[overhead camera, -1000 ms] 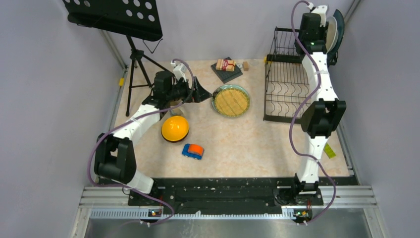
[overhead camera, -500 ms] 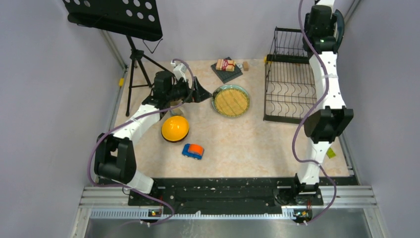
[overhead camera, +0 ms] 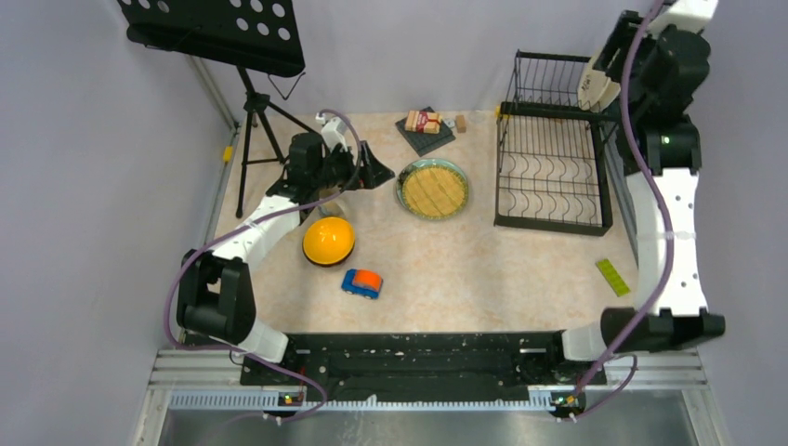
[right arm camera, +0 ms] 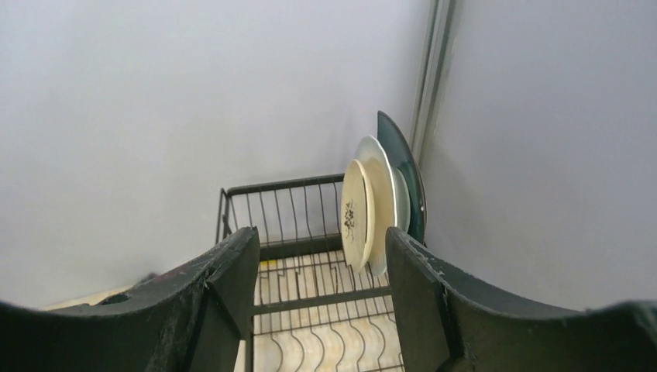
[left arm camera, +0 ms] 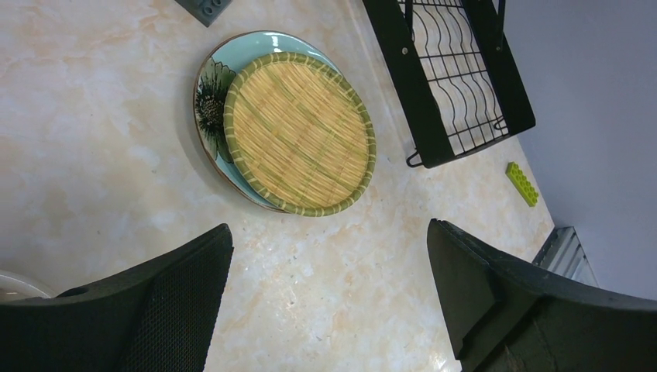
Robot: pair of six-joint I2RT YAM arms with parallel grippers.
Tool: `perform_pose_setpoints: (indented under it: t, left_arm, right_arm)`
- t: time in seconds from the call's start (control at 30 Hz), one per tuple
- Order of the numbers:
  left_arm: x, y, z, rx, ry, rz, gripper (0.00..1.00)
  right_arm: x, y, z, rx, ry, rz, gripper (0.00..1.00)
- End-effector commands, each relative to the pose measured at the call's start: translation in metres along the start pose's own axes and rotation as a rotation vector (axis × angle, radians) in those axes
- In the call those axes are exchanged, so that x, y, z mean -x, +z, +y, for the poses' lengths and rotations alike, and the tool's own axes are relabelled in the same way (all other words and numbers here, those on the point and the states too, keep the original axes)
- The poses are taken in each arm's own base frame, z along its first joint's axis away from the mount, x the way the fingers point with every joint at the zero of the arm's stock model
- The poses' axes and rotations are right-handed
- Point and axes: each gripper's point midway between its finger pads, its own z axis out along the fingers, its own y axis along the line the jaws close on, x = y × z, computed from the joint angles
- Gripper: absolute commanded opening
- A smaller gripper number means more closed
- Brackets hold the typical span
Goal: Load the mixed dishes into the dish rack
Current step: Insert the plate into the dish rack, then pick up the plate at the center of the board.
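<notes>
The left gripper (left arm camera: 327, 232) is spread wide and holds nothing. It hangs over the table (overhead camera: 483, 269), near the yellowish woven plate (left arm camera: 300, 132) that lies on the mint-green plate (left arm camera: 208, 105), whose rim bears a dark flower print.

The right gripper (right arm camera: 321, 240) also gapes empty, raised and facing the far end of the dish rack (overhead camera: 548, 177). There a cream plate (right arm camera: 355, 213) with a dark motif, a pale plate (right arm camera: 383, 174) and the dark teal plate (right arm camera: 403, 155) stand on edge.

The orange-yellow bowl (overhead camera: 328, 240) sits upright beside a toy car (overhead camera: 361, 282). The packet (overhead camera: 425, 122) carries print too small to read.

The tabletop is beige marble; the walls are pale grey.
</notes>
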Motion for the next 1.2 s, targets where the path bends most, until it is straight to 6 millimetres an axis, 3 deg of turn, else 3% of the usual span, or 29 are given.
perform_pose_setpoints:
  t: [0.0, 0.13, 0.47, 0.53, 0.63, 0.77, 0.97, 1.17]
  left_arm:
    - [0.013, 0.001, -0.003, -0.016, 0.008, -0.046, 0.99]
    - [0.009, 0.009, -0.007, -0.06, -0.018, -0.022, 0.99]
    - [-0.004, 0.022, 0.015, 0.015, -0.036, 0.06, 0.97]
    - [-0.011, 0.024, 0.022, 0.041, -0.044, 0.094, 0.95]
    - [-0.016, 0.029, 0.029, 0.068, -0.052, 0.129, 0.93]
    - [-0.022, 0.034, 0.029, 0.08, -0.042, 0.165, 0.91]
    - [-0.03, 0.05, 0.019, 0.066, -0.022, 0.208, 0.9]
    - [-0.005, 0.062, 0.005, 0.0, 0.146, 0.184, 0.86]
  right_arm:
    - [0.045, -0.038, -0.008, 0.022, 0.121, -0.214, 0.62]
    - [0.041, -0.06, -0.015, 0.017, 0.167, -0.251, 0.63]
    - [-0.004, -0.094, -0.018, 0.044, 0.221, -0.157, 0.63]
    - [-0.022, -0.096, 0.0, 0.127, 0.296, -0.112, 0.63]
    - [-0.057, -0.098, 0.043, 0.329, 0.419, -0.019, 0.63]
    - [-0.103, -0.097, 0.083, 0.487, 0.556, 0.152, 0.63]
    - [-0.138, -0.111, 0.135, 0.648, 0.639, 0.296, 0.63]
    - [-0.178, -0.127, 0.175, 0.742, 0.664, 0.464, 0.63]
